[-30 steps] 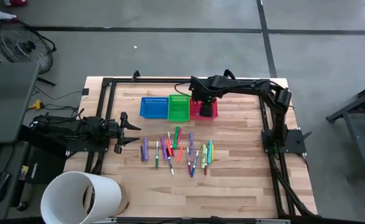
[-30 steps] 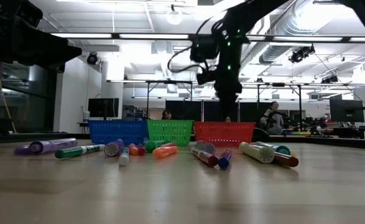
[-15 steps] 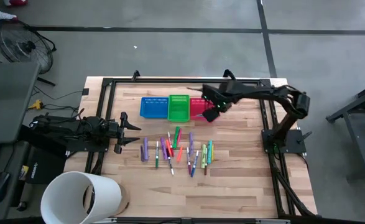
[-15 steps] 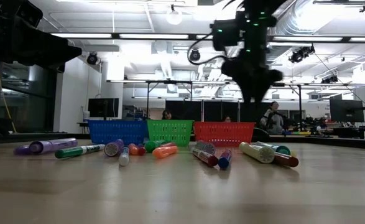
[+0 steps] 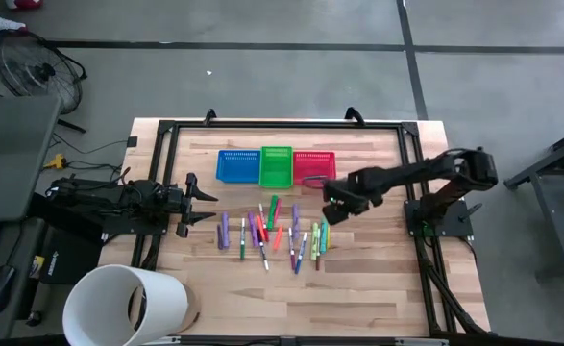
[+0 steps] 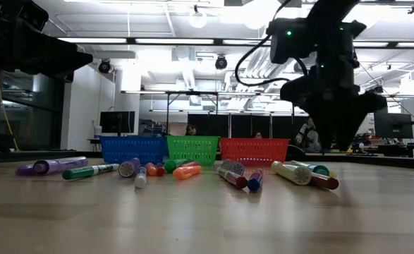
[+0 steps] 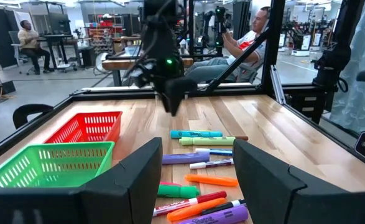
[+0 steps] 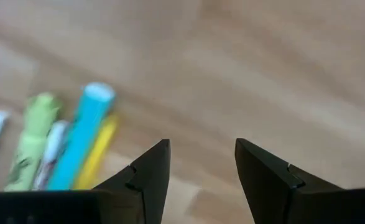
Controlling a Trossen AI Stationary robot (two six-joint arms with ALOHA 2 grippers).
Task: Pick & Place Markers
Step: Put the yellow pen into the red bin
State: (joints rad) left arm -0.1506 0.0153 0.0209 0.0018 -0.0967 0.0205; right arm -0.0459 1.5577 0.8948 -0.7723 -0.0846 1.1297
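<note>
Colourful markers (image 5: pixel 272 233), mostly lengthwise front-to-back

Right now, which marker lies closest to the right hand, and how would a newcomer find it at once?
Start at the three baskets in a row; the red basket is at the right end. In front of it lies the scatter of markers, with the open right hand hanging at its right edge. The light blue marker is the outermost there, beside green and yellow ones.
</note>
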